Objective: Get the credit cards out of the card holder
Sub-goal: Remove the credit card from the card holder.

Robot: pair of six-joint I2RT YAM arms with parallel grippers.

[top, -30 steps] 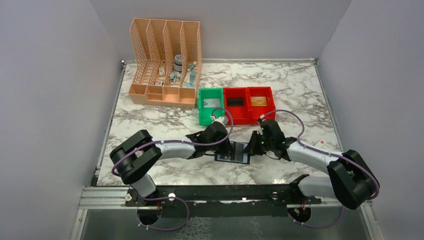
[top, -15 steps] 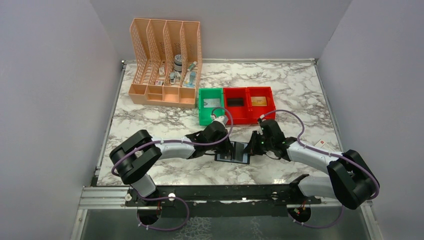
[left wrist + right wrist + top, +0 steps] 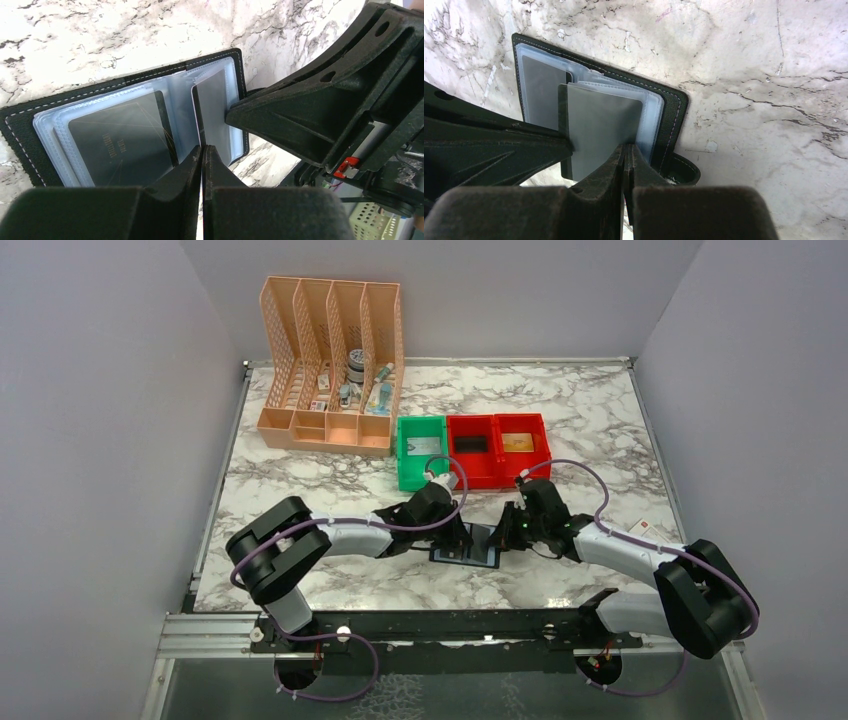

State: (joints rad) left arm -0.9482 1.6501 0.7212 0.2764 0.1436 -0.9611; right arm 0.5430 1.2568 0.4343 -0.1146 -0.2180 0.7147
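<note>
At the near middle of the marble worktop [image 3: 330, 480], between the two arms, the black card holder [image 3: 468, 545] lies open and flat, its clear plastic sleeves fanned upward. The left gripper [image 3: 458, 538] reaches it from the left and the right gripper [image 3: 503, 535] from the right, so their tips sit close together above the open leaves. In the left wrist view the left gripper [image 3: 202, 148] has its fingers pressed together with only a hairline between them, the tips at the lower edge of a sleeve that stands on edge near the spine; whether anything thin is nipped there cannot be told. A dark credit card [image 3: 120, 135] with gold lettering sits inside the left-hand sleeve, within the stitched black cover [image 3: 15, 135]. The right gripper [image 3: 235, 114] touches the outer edge of the right-hand sleeve. In the right wrist view the right gripper [image 3: 626, 147] is clenched, its tips against the near edge of a raised sleeve holding a grey card [image 3: 599, 130]. Farther back stand a green bin [image 3: 403, 455] and two red bins [image 3: 470, 475] side by side, the rightmost holding a tan card [image 3: 515, 443], and behind them a peach file organizer [image 3: 330, 370]. A white card [image 3: 640, 528] with a red mark lies on the worktop beside the right arm.
</note>
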